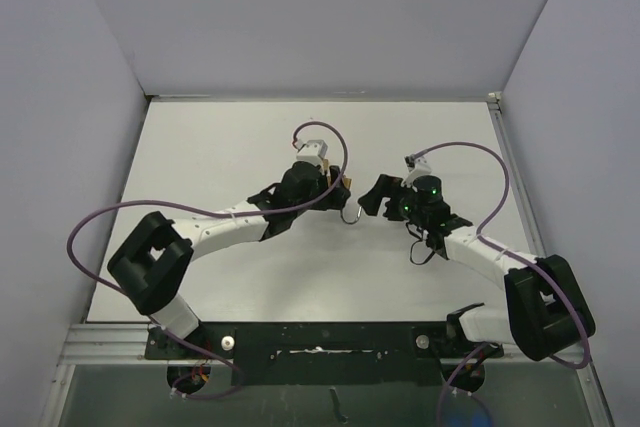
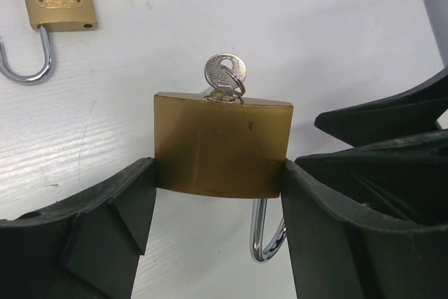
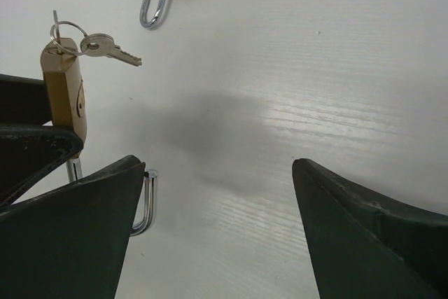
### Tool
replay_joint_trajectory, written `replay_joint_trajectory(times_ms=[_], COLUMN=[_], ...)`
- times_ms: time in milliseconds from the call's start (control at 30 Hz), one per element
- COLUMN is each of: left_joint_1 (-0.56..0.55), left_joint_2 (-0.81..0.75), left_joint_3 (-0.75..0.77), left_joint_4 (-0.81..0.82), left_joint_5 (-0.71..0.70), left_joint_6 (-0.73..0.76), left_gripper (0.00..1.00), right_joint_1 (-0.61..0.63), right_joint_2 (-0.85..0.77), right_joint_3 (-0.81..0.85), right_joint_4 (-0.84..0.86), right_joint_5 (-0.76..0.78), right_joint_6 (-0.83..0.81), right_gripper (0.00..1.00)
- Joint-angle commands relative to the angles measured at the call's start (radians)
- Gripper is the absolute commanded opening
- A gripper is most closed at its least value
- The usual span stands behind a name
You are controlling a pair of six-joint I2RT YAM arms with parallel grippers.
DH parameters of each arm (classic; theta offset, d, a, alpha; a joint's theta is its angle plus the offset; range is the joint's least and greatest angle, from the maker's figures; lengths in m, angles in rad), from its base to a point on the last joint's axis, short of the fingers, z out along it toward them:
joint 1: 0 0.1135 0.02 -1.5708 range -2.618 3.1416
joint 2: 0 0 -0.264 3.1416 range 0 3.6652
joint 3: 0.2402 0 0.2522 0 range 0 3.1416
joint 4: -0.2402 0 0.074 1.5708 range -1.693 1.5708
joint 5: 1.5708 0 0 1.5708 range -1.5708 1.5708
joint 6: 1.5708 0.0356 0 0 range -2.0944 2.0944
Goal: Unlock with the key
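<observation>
Spare padlock [image 2: 59, 1] lies on the table [image 2: 315, 33], far left in the left wrist view, shackle open. Left end effector [image 2: 217, 169] is clenched on the brass padlock [image 2: 222, 145], fingers on both side faces. Key [image 2: 224, 75] sits in its keyhole, with a second key on the ring. Right end effector [image 3: 217, 166] is released, just beside it, holding nothing.

Light falls soft and even from overhead; the white table [image 1: 220, 147] reads bright in the top view, dimmer along the strip at 6 o'clock. In the right wrist view a blurry grey shadow sits at the centre and a pale sheen streaks the table toward 3 o'clock. The black fingers [image 3: 77, 243] near that lens are dark and soft-edged. In the left wrist view the brass padlock [image 2: 220, 148] is crisp, its key [image 2: 224, 73] glinting.
</observation>
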Motion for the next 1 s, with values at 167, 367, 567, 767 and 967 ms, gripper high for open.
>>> replay_joint_trajectory(times_ms=[167,367,567,767,967], left_joint_1=[0.014,0.012,0.012,0.012,0.012], left_joint_2=[0.057,0.080,0.114,0.153,0.188], left_joint_3=[0.012,0.017,0.022,0.052,0.097], left_joint_4=[0.118,0.117,0.114,0.038,-0.032], left_joint_5=[-0.031,-0.031,-0.037,-0.091,-0.139], left_joint_6=[-0.003,-0.003,-0.004,0.011,0.054], left_gripper=[0.00,0.00,0.00,0.00,0.00], right_joint_1=[-0.009,-0.014,-0.027,-0.036,-0.047], right_joint_2=[-0.061,-0.101,-0.138,-0.182,-0.218], right_joint_3=[0.020,0.023,0.020,0.032,0.031], right_joint_4=[0.003,-0.018,-0.036,-0.078,-0.099], right_joint_5=[0.080,0.089,0.088,0.084,0.085], right_joint_6=[-0.039,-0.051,-0.056,-0.063,-0.066], right_gripper=[0.89,0.89,0.89,0.89,0.90])
